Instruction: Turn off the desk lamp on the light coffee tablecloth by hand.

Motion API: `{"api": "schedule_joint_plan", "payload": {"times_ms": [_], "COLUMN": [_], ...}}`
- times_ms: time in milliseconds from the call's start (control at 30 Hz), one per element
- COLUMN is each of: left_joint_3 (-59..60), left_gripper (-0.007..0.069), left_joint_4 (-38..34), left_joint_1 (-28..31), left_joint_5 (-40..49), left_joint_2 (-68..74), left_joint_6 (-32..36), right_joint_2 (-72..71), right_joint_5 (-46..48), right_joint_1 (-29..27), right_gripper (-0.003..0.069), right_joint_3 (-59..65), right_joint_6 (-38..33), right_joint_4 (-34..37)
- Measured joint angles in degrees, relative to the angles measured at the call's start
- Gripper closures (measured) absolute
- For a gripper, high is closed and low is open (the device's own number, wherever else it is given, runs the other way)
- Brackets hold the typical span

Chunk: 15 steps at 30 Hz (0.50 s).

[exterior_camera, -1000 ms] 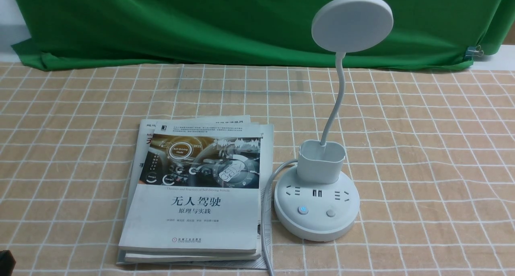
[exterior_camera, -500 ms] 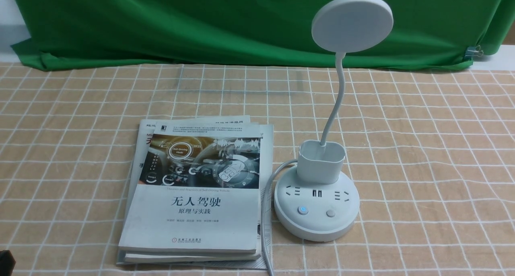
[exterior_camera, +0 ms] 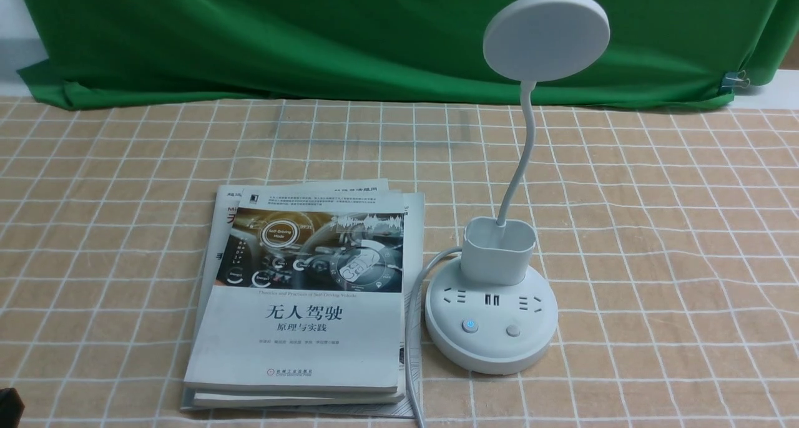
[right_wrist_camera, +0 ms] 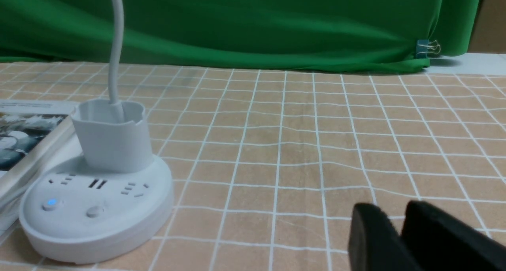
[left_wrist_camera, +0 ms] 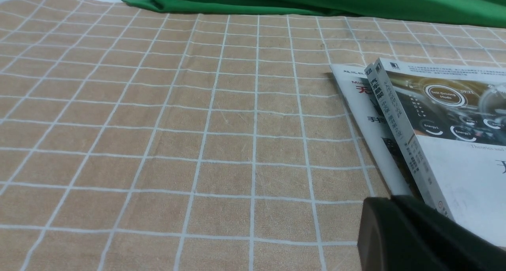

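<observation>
The white desk lamp (exterior_camera: 493, 319) stands on the light coffee tablecloth (exterior_camera: 655, 241), right of centre. Its disc head (exterior_camera: 546, 36) is up on the bent neck above the pen cup (exterior_camera: 499, 250). The left button (exterior_camera: 469, 325) on the round base glows blue; the right button (exterior_camera: 513, 330) is unlit. The lamp's base also shows in the right wrist view (right_wrist_camera: 95, 207), well to the side of my right gripper (right_wrist_camera: 389, 211), which is partly open and empty above the cloth. My left gripper (left_wrist_camera: 389, 202) is shut and empty beside the books' edge; only a dark corner of it (exterior_camera: 9, 406) shows in the front view.
A stack of books (exterior_camera: 306, 297) lies just left of the lamp, with the lamp's white cord (exterior_camera: 412, 340) running between them. A green backdrop cloth (exterior_camera: 312, 35) hangs along the far edge, held by a clip (exterior_camera: 736, 78) at the right.
</observation>
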Motion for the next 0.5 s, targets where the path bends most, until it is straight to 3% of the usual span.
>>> {"api": "schedule_joint_plan", "payload": {"times_ms": [500], "left_joint_3": [0.00], "left_gripper": [0.0619], "left_joint_4": [0.00], "left_joint_1": [0.00], "left_joint_5": [0.00], "left_joint_2": [0.00], "left_joint_6": [0.00], "right_joint_2": [0.00], "right_joint_5": [-0.05], "right_joint_1": [0.00], "right_gripper": [0.0483], "right_joint_3": [0.00], "right_joint_6": [0.00], "right_joint_4": [0.00]}}
